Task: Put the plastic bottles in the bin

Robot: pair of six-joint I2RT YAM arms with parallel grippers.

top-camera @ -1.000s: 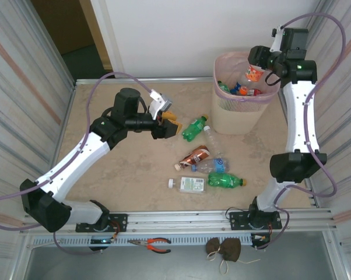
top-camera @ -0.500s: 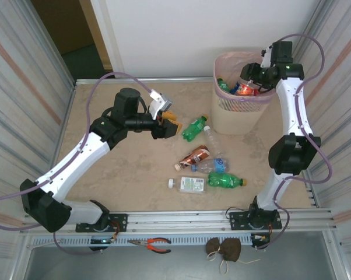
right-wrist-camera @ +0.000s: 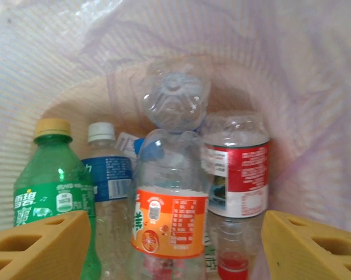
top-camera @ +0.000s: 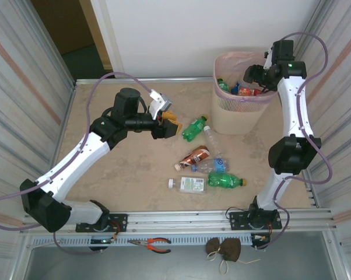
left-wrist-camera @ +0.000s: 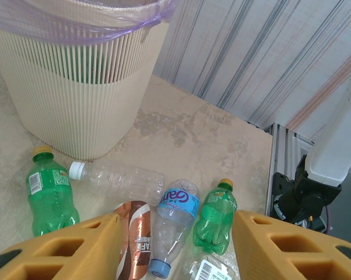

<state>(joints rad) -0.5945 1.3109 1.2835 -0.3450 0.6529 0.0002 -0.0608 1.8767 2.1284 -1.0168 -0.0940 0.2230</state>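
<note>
Top external view, nearest you first: four bottles (top-camera: 210, 166) lie bunched on the table (top-camera: 123, 181), some touching. Closing on one could shove its neighbours, and round ones roll (the near rail (top-camera: 181, 217) is not far off). Beyond them a clear bottle (top-camera: 212, 140) lies just beside the foot of the bin (top-camera: 239, 116), with a green bottle (top-camera: 194, 128) to its left. A reach for the clear one could strike the bin wall and push it. Your left gripper (top-camera: 171, 126) hovers left of that green bottle, jaws apart and empty, looking toward the bunch in the left wrist view.

Farthest, your right gripper (right-wrist-camera: 175, 230) sits in the bin's mouth, jaws apart, gripping nothing. An orange-label bottle (right-wrist-camera: 169, 192) stands upended between the fingers (right-wrist-camera: 41, 242) without touching them, propped among other bottles. Pull out crooked and a finger could catch it, or snag the pink liner (right-wrist-camera: 292, 70) and drag it off the rim. The heap looks high, so I judge later drops could bounce out. Send both arms to the table bunch at once and they could clash.
</note>
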